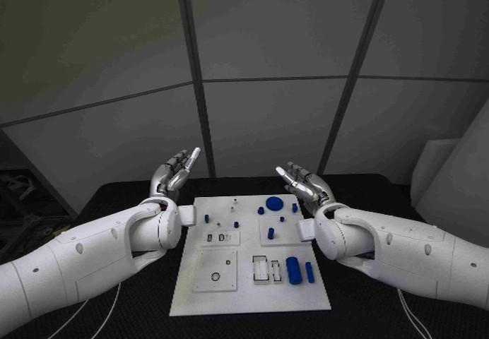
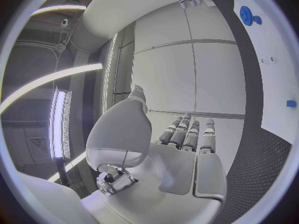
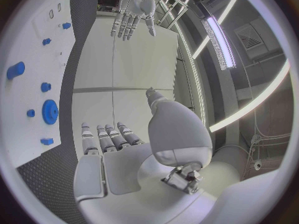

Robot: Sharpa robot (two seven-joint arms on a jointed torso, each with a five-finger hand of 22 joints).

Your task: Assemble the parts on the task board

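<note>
Apparently the assembling is not yet beginning: the left hand and the right hand are both hanging raised above the far corners of the white board, palms turned toward each other, fingers straight and lying close side by side, holding nothing and touching nothing. The board is lying in the middle of the black table, between the two arms, with its long side running away from the robot. Many small blue pieces are sitting on it, and I cannot tell which of them are already in their final places. A round blue wheel is resting near the far edge. A long blue cylinder is lying flat near the right side, its long axis pointing away from the robot, along the board's length. I am judging that almost all the work is remaining.
</note>
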